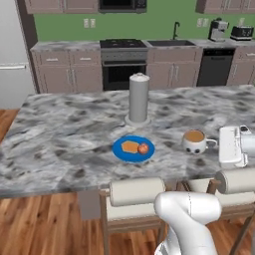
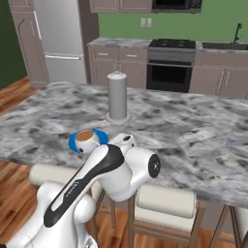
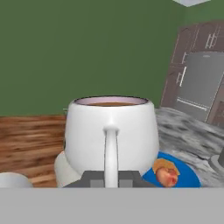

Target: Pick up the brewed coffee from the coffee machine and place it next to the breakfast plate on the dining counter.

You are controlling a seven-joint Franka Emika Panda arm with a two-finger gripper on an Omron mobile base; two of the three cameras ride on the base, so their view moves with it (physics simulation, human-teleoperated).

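left base view:
mug: white, brown coffee on top, upright in the air above the island counter, handle pointing right toward the robot's hand
blue plate: left of the mug, near but apart, toast and a small red fruit on it
paper towel roll: upright on the counter behind the plate
coffee machine: far back counter, right side, just beside a black toaster
stools: cushioned, tucked at the near counter edge

right base view:
mug: held above the counter, mostly in front of the blue plate, arm's wrist right beside it
paper towel roll: upright, further back
fridge: back left

hand view:
gripper: fingers pressed together, pinching the mug handle between the tips
mug: fills the centre, upright, coffee visible at the rim
blue plate: lower right past the mug, red fruit showing, on the marbled top
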